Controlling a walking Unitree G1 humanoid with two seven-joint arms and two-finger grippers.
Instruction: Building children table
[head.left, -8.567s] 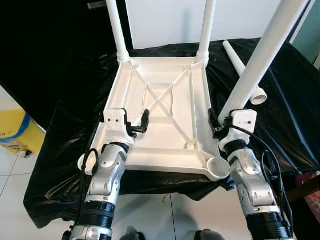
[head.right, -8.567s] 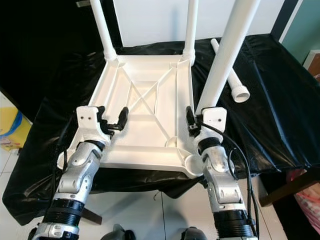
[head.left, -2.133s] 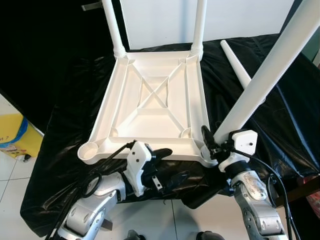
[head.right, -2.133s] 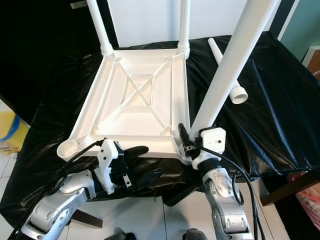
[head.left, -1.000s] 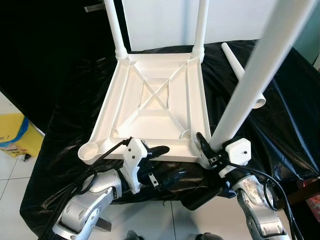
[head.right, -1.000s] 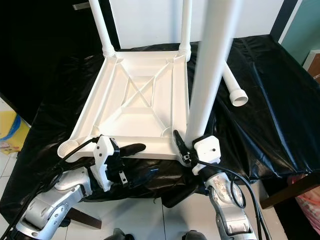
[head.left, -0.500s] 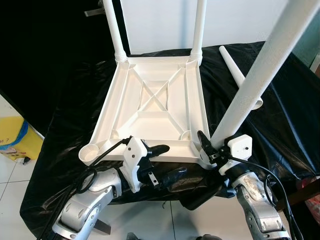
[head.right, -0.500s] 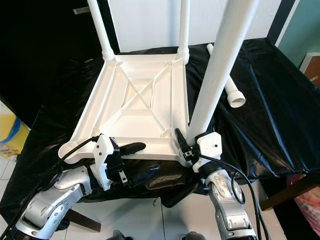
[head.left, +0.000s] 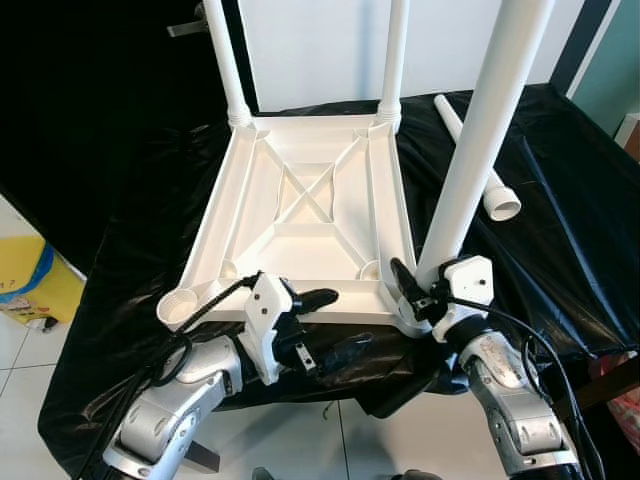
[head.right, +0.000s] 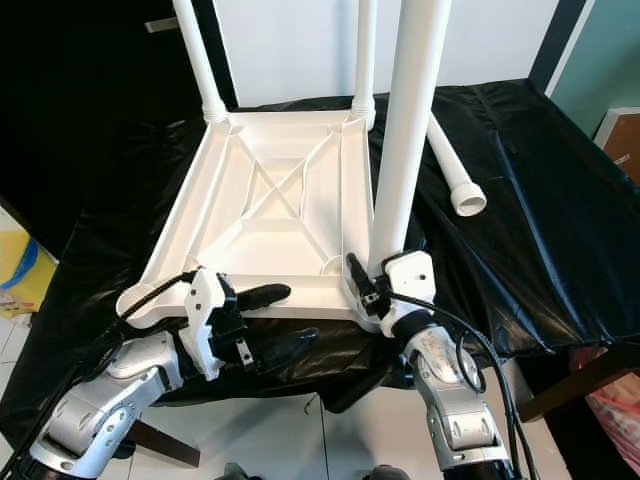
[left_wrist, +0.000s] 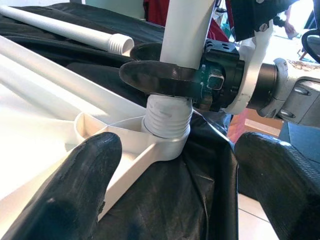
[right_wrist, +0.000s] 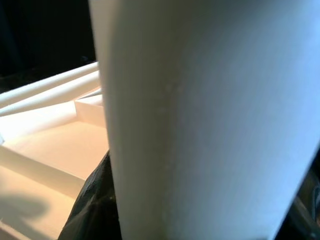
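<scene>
Left gripper (head.left: 325, 325) is held open at the near edge of the upturned tabletop (head.left: 300, 215), gripping nothing. Right gripper (head.left: 418, 296) is clamped on a leg (head.left: 470, 165) standing nearly upright, its threaded end seated in the near-right socket (left_wrist: 167, 142). Count: two legs fitted far, one held, one spare leg (head.left: 472, 150) lying far right; near-left socket (head.left: 180, 308) is empty.

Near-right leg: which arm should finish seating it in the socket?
Right. Its end effector is shut on the leg just above the socket, threads already entering. The left end effector is open at the tabletop's near edge, better for bracing.
</scene>
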